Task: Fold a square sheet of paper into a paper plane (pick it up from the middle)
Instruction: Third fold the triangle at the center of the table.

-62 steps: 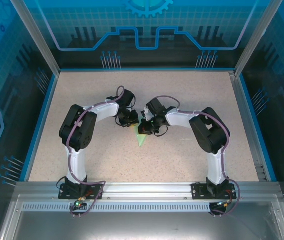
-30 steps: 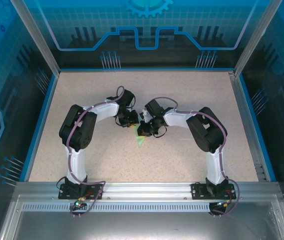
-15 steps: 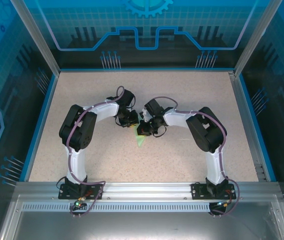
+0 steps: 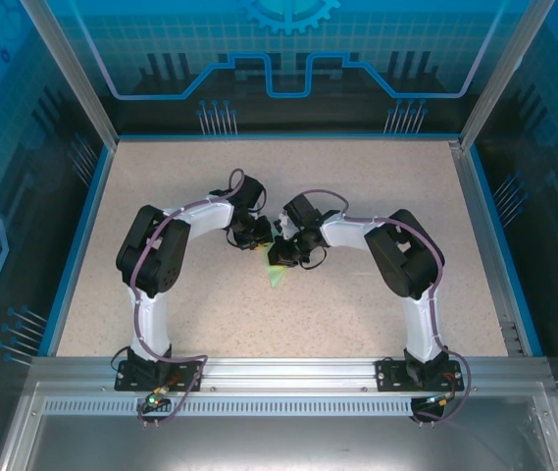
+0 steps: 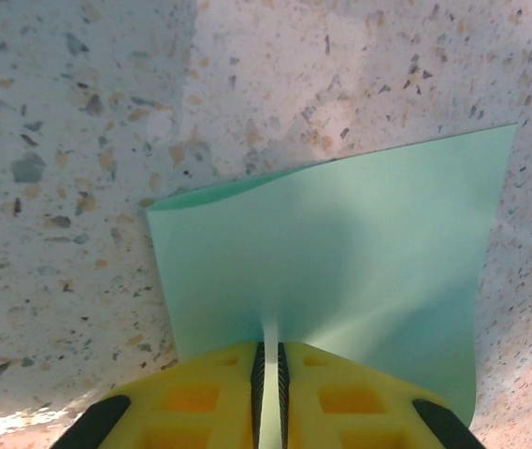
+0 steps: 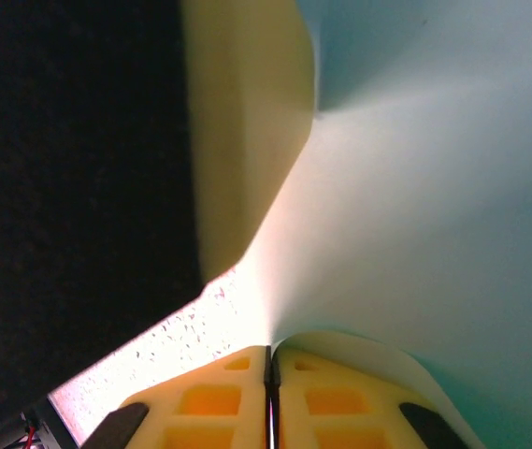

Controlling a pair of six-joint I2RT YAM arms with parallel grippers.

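The left hand [image 4: 253, 235] was sitting just left of the middle of the speckled table [image 4: 377, 186], open just a little. In its wrist cam the yellow pads [image 5: 200, 398] were slightly apart with just a thin strip of the green paper [image 5: 340, 253] showing in the gap. From there the paper fanned out away from the pads as a broad sheet, with its far edge bowed.

From overhead, the bit of paper you could see poked out below the two hands as a narrow wedge. Its long axis ran far-to-near, with the tip aimed at the near edge where the arm bases are.

The right hand [image 4: 280, 255] was right beside the left one, nearly touching it. It was almost closed too, its own pads [image 6: 219, 407] squeezed on the paper's edge, and the sheet curled up out of them. Couldn't tell how many folds were in it.
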